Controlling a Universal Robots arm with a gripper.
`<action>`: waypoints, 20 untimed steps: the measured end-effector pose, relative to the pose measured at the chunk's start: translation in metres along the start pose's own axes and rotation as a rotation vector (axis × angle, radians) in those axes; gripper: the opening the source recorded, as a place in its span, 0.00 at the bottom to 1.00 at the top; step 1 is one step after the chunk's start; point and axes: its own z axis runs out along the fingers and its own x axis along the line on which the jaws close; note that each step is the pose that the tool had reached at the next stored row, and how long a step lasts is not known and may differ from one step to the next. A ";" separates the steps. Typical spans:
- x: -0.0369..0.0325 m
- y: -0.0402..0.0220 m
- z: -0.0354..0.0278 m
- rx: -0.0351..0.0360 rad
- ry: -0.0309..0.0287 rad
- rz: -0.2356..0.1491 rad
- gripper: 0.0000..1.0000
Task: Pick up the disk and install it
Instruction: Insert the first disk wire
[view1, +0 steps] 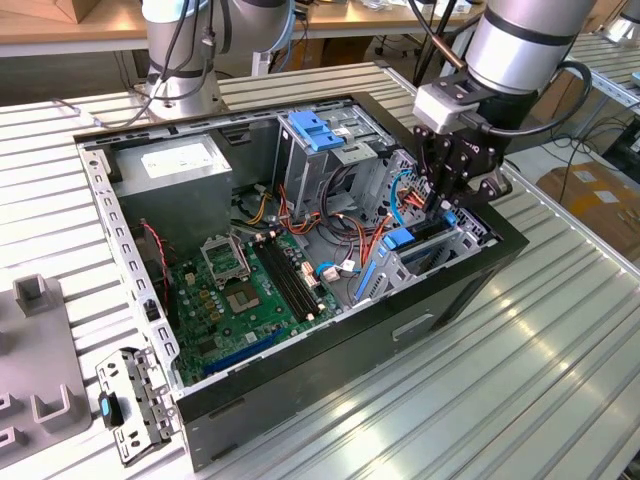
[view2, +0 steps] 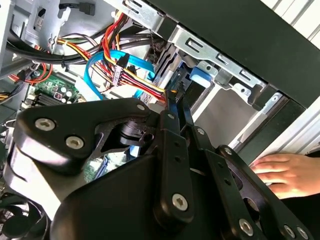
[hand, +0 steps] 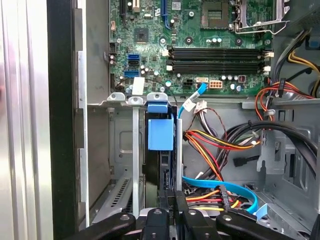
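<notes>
Item: the disk (hand: 161, 134), a hard drive in a blue plastic carrier. It stood on edge in the drive bay (hand: 135, 165) at the front of the open computer case (view1: 330, 350), mostly sunk between the bay's grey metal rails, its blue tab uppermost. I judged it dense for its size, rigid, smooth on its metal faces and intolerant of knocks; the carrier's blue edges looked the safer hold, as the plastic would flex a little where bare metal would slip.

Jaws: my gripper (hand: 170, 200) sat directly over the disk's rear edge, jaws drawn close about that thin edge and seemingly pinching it, though the contact itself was hidden.

Exterior view: gave the whole case on the slatted worktop (view1: 560, 330), the gripper (view1: 452, 195) low over the bay, and the power supply (view1: 180, 170) at the far end.

First wrist view: gave the disk's alignment in the rails, the motherboard (hand: 190, 45) and the cable bundle (hand: 220, 145) beside.

Second wrist view: gave a person's hand (view2: 287, 172) resting outside the case wall.
</notes>
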 end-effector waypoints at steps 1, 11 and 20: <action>0.0007 0.0000 0.0000 -0.0001 0.0003 0.003 0.17; 0.0008 -0.0002 0.0036 -0.0007 0.0010 0.018 0.17; 0.0008 -0.0002 0.0043 -0.0007 0.0006 0.018 0.17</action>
